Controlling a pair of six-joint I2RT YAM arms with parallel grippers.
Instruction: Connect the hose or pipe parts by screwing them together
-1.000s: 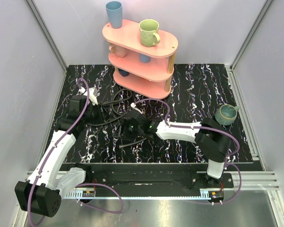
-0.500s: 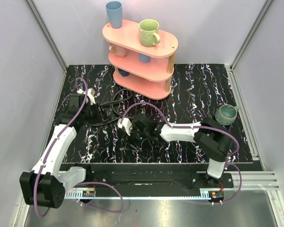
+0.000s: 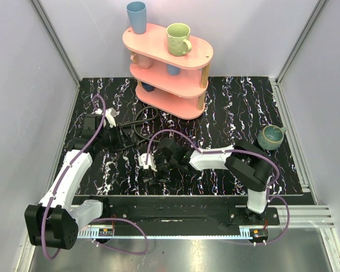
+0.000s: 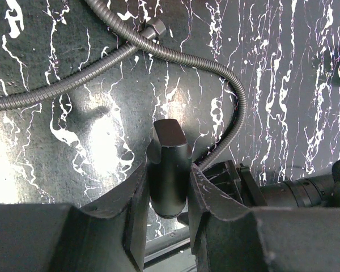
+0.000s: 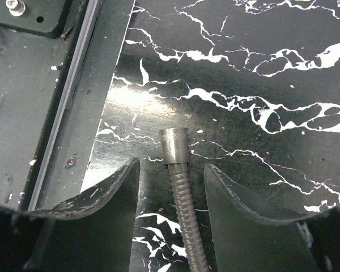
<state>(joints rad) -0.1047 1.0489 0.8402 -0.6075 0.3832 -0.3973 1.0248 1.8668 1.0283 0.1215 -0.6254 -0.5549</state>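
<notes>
1. Hose lengths of thin, ribbed, dark flexible metal (image 3: 140, 122) lie looped and crossing on the black, white-veined marbled tabletop (image 3: 232, 107), left of centre and just in front of the shelf.
2. The left gripper (image 4: 170, 175), at the left of the loops, is clamped on a smooth dark cylindrical end fitting (image 4: 169, 141). A hose bends in close beside its right finger. Beyond it two hose runs cross, one ending in a small hex nut (image 4: 153, 27).
3. The right gripper (image 5: 173, 170) is low by the table's near edge, next to the dark mounting plate (image 5: 22, 85). Its jaws stand apart, straddling a hose tipped with a plain metal sleeve (image 5: 174, 144), and neither finger touches it.
4. Behind the loops stands a pink three-tier shelf (image 3: 153, 42) carrying a green mug (image 3: 178, 38) and a blue cup (image 3: 136, 17).
5. Far right, well apart, sits a teal mug (image 3: 269, 137).
</notes>
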